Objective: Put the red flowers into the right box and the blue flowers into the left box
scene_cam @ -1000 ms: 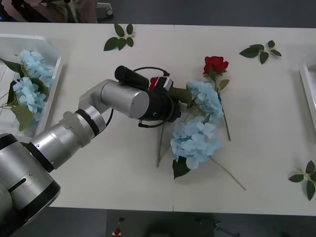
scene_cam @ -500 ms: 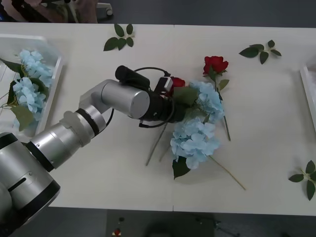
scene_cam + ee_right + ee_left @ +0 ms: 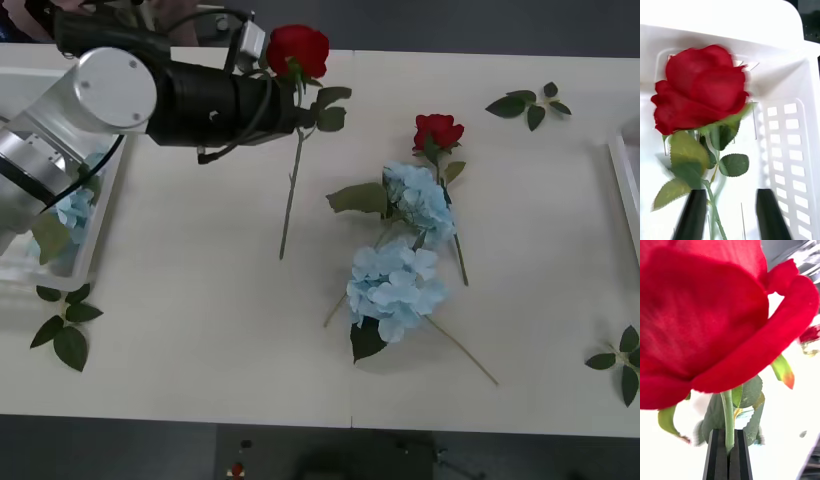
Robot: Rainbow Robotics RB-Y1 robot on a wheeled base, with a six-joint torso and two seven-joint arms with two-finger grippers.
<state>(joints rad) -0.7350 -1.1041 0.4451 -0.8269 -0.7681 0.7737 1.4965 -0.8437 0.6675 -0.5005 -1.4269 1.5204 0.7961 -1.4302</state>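
Note:
My left gripper (image 3: 303, 112) is shut on the stem of a red flower (image 3: 297, 48), held up above the table's far left-centre with the stem hanging down. In the left wrist view the black fingers (image 3: 718, 455) pinch that stem under the bloom (image 3: 715, 315). Another red flower (image 3: 437, 130) and two blue flowers (image 3: 418, 200) (image 3: 395, 285) lie mid-table. The left box (image 3: 100, 215) holds blue flowers (image 3: 72, 210), partly hidden by my arm. The right box (image 3: 622, 190) shows its rim. My right gripper (image 3: 730, 215) is open over a red flower (image 3: 700, 88) lying in a white slotted-wall box (image 3: 790, 150).
Loose green leaf sprigs lie at the table's far edge (image 3: 243, 75), at the far right (image 3: 528, 103), at the near right (image 3: 622, 362) and at the near left beside the left box (image 3: 65, 325). Bare tabletop stretches along the near side.
My left gripper has lifted a red flower out of the pile and swung it up toward the far left. The blue flowers stayed in place. A leaf sprig at the near left is uncovered.

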